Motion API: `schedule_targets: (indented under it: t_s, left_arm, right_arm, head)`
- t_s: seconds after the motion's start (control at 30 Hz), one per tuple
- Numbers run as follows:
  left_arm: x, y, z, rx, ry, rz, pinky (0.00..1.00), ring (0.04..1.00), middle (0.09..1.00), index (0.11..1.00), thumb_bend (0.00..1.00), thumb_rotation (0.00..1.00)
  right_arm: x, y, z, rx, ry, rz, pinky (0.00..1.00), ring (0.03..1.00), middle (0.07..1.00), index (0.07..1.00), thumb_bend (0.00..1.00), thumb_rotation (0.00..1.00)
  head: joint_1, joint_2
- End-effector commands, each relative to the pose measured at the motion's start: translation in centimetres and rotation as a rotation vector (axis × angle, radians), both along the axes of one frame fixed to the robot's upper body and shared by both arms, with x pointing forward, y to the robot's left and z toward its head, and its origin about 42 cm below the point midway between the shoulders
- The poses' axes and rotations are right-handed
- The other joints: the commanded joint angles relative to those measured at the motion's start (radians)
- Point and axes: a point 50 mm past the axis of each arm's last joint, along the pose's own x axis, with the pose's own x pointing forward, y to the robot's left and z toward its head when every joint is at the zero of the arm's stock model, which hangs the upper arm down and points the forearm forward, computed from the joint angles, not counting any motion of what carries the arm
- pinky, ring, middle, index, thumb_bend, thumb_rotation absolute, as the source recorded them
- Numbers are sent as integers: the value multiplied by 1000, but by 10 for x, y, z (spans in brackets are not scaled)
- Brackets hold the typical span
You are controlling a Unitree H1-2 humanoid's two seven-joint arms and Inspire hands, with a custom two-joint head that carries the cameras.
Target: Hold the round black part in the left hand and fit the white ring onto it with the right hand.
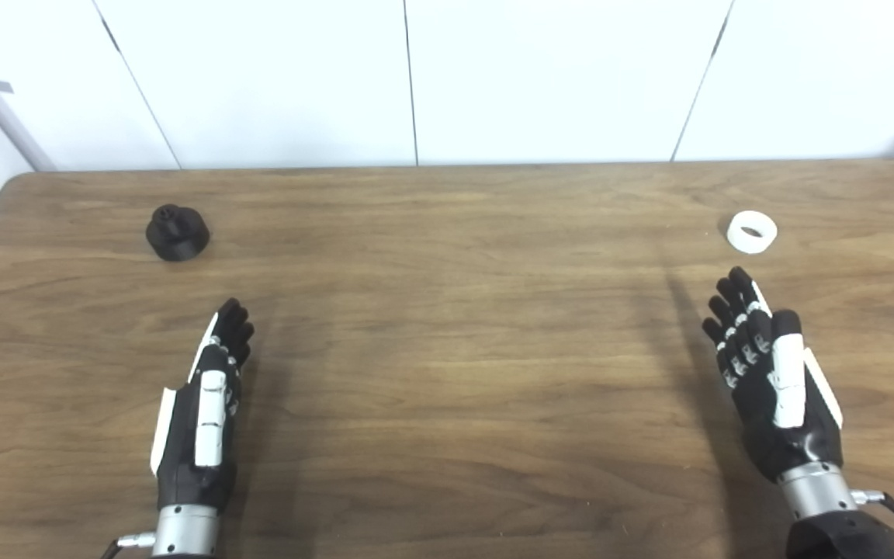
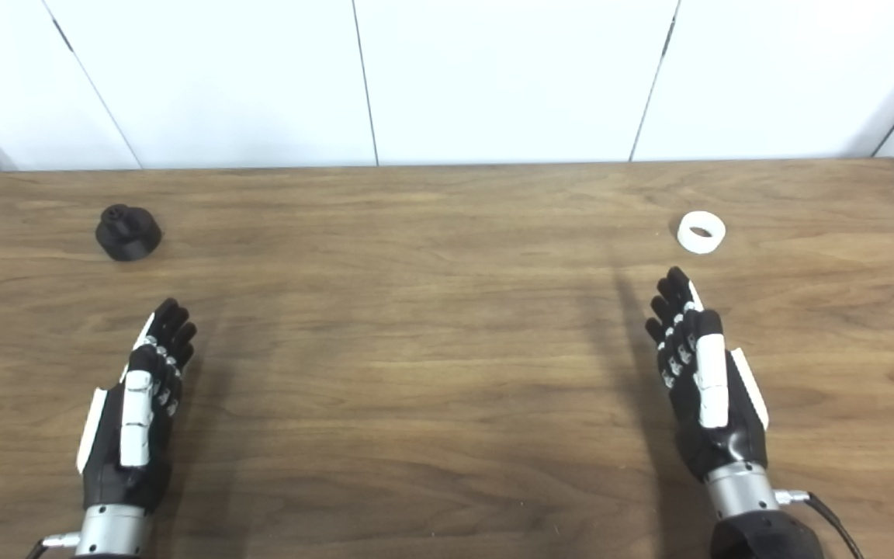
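The big brown table (image 1: 447,373) holds everything. The left hand (image 1: 202,411) sits at about 7 o'clock, fingers straight and holding nothing. The right hand (image 1: 769,388) sits at 4 o'clock, fingers spread and holding nothing too. The round black part (image 1: 176,230) rests at 10 o'clock. The white ring (image 1: 752,231) lies at 2 o'clock, near the right fingertips. The ring is small and smooth, so I think a poke could make it slide or roll away.

Bright even light, soft shadows, mild blur
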Motion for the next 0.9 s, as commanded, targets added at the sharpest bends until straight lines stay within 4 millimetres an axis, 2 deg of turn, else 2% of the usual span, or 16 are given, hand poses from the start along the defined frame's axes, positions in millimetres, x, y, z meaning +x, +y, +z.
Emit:
schedule_targets:
  t_s: [0.0,0.23,0.47,0.67,0.73,0.87]
  left_arm:
    - [0,-9,2,-34,-37,6,1000,968,970,967,497,895]
    - [0,-8,2,-26,-36,0,1000,970,974,972,502,907]
    - [0,-10,1,-17,-35,-2,996,969,973,971,504,921]
    - [0,-17,-1,-13,-29,-4,993,974,978,972,508,920]
    - [0,-21,-3,-17,-29,-1,988,973,978,970,510,906]
    - [-1,-31,-5,-22,-19,13,974,961,966,961,487,882]
  right_arm:
    - [-20,-3,-7,-13,12,12,1000,1000,1000,1000,624,1000]
    - [-20,-2,-7,-14,16,10,1000,1000,1000,1000,620,1000]
    - [-20,-5,-8,-24,15,-1,1000,1000,1000,1000,622,1000]
    - [-20,-10,-12,-26,19,-6,1000,1000,1000,1000,602,1000]
    - [-19,-14,-14,-29,23,-2,1000,1000,1000,1000,587,1000]
    - [-19,-18,-16,-34,32,15,1000,1000,1000,1000,593,1000]
  head:
    - [0,1]
    - [0,0]
    - [36,-19]
    - [120,-59]
    - [170,-81]
    - [217,-118]
